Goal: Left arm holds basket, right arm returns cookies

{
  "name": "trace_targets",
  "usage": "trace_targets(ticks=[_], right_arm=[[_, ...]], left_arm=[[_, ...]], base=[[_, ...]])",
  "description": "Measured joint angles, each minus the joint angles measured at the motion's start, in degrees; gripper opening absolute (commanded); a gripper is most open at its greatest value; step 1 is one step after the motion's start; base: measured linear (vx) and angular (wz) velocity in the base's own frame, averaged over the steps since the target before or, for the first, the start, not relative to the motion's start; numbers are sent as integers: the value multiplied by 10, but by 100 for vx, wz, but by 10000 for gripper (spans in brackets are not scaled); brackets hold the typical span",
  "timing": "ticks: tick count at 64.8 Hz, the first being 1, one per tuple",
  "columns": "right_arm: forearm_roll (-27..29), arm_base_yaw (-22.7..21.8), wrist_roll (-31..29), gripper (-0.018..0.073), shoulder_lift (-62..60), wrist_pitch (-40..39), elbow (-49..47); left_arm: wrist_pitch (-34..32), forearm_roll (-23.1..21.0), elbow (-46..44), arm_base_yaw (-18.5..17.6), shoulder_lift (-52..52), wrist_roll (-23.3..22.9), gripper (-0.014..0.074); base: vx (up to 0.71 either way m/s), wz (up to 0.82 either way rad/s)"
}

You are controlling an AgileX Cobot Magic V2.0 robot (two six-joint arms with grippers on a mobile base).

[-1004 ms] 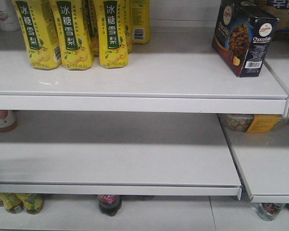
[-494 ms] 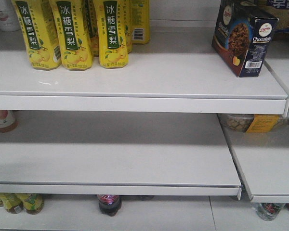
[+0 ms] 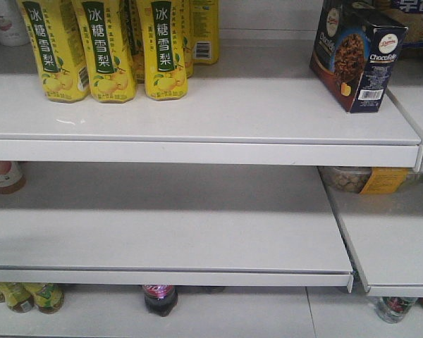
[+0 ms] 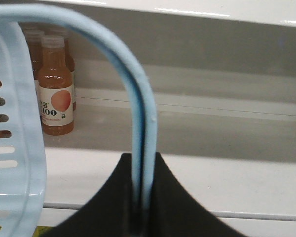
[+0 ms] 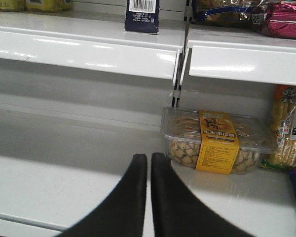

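The front view showed us the cookies (image 3: 355, 55), a glossy navy box upright on the top shelf (image 3: 218, 116). At the left wrist, the left gripper (image 4: 140, 207) pinched the basket (image 4: 15, 163) by its smooth hoop handle (image 4: 138, 113). The right gripper (image 5: 149, 163) was nearly closed, empty.

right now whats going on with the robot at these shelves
The left end effector is closed on the light blue handle of the basket, holding it in front of a shelf with peach drink bottles. The cookies box already stands on the top shelf, right of the yellow drink bottles. The right end effector is empty, fingers nearly together, down at the lower shelf near a clear snack tub.
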Motion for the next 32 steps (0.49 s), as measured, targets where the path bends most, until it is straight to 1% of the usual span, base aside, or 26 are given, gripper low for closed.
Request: trace_targets(ticks=[32], right_arm=[[0, 0, 0, -11, 0, 0, 0]], left_arm=[[0, 0, 0, 0, 0, 1, -3]], base=[[0, 0]])
